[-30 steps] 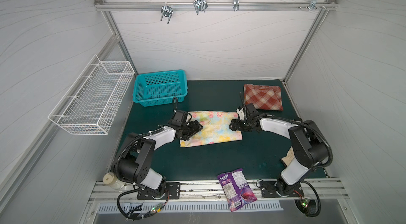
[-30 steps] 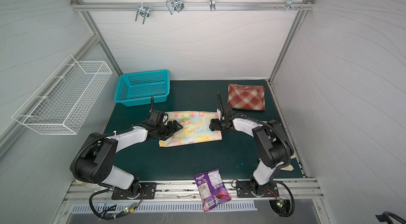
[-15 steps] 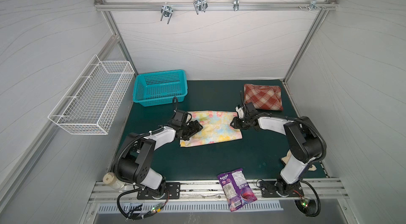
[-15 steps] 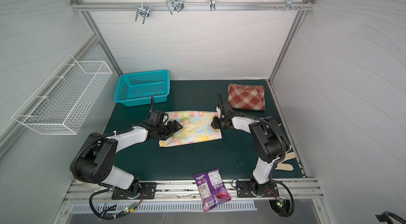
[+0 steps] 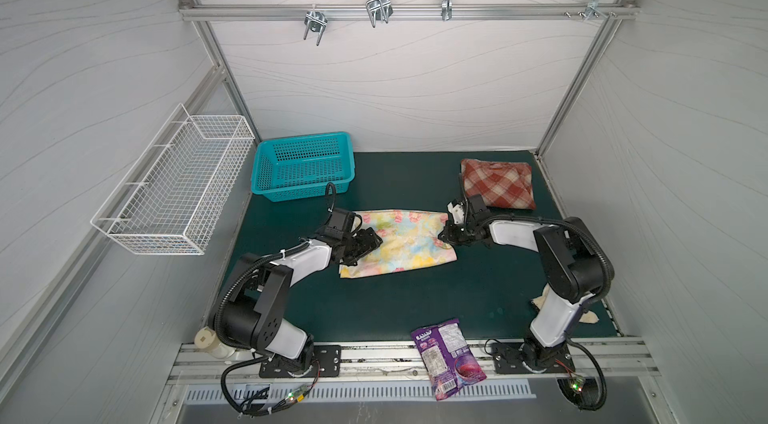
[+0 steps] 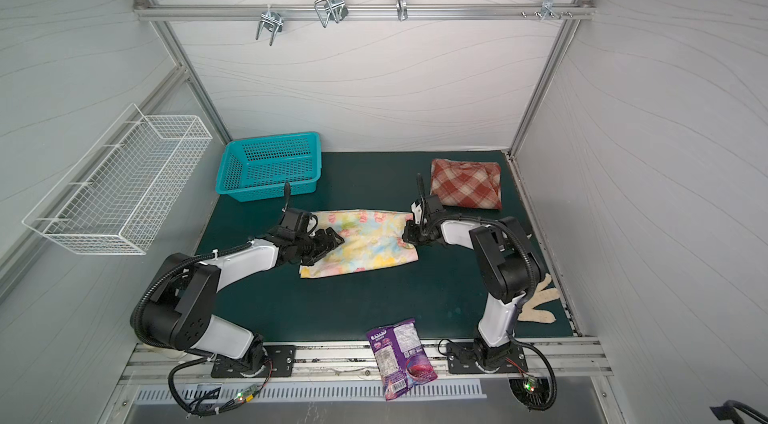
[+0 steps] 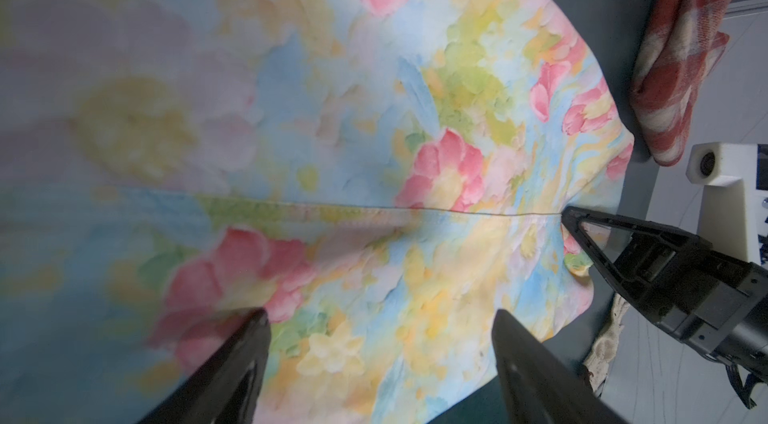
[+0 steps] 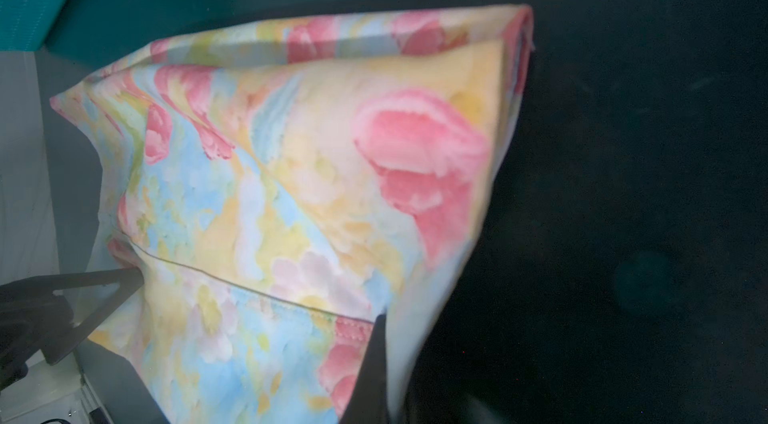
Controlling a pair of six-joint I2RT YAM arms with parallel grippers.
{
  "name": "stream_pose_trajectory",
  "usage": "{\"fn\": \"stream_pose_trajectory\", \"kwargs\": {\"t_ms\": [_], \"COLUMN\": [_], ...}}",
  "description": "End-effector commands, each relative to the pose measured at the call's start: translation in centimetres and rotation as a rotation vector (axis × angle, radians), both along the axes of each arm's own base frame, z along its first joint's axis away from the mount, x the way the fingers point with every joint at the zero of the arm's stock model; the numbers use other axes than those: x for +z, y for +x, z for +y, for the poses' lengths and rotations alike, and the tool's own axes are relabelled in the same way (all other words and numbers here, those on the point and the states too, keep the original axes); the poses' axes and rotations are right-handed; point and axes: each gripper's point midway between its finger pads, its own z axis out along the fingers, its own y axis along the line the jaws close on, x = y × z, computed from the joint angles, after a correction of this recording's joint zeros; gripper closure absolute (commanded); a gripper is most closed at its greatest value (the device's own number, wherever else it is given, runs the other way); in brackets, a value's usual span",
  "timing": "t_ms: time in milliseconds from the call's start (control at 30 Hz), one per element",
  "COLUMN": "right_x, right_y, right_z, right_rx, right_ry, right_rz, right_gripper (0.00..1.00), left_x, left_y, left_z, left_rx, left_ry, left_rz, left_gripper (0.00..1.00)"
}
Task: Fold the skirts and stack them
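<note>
The pastel floral skirt (image 5: pixel 405 245) (image 6: pixel 368 247) lies flat mid-mat, a seam running across it in the left wrist view (image 7: pixel 332 131). My left gripper (image 5: pixel 368 242) (image 6: pixel 332 244) (image 7: pixel 380 314) hovers open over its left end, nothing between the fingers. My right gripper (image 5: pixel 442 237) (image 6: pixel 406 237) (image 8: pixel 395 351) is shut on the skirt's right edge (image 8: pixel 291 193), with cloth pinched between the jaws. The folded rust-red and cream plaid skirt (image 5: pixel 498 183) (image 6: pixel 465 183) (image 7: pixel 685 48) rests at the back right, beyond the right gripper.
A teal basket (image 5: pixel 303 168) stands at the back left and a white wire basket (image 5: pixel 178 189) hangs on the left wall. A purple snack bag (image 5: pixel 446 353) lies over the front rail. A cream glove (image 6: pixel 538 303) lies by the right arm's base.
My right gripper has gone from open to shut on the floral skirt's right edge. The left gripper and both skirts have stayed put.
</note>
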Motion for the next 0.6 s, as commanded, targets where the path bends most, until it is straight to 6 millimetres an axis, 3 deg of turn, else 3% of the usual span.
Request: {"fn": "stream_pose_trajectory", "kwargs": {"t_ms": [0, 367, 567], "right_x": [2.1, 9.1, 11.1], "right_y": [-0.5, 1.4, 1.5], "right_z": [-1.4, -4.9, -4.6], "right_rx": [0.005, 0.002, 0.040], "right_ry": [-0.075, -0.307, -0.409], "right_rz": [-0.009, -0.194, -0.248], "right_gripper": [1.00, 1.00, 1.00], "left_x": [2.0, 6.4, 8.5], "left_y": [0.9, 2.3, 2.8], "left_z": [-0.1, -1.8, -4.4], "left_rx": [-0.004, -0.054, -0.115], "left_ry": [-0.002, -0.066, -0.090], "left_rz": [-0.056, -0.127, -0.164], "left_gripper": [0.16, 0.16, 0.17]}}
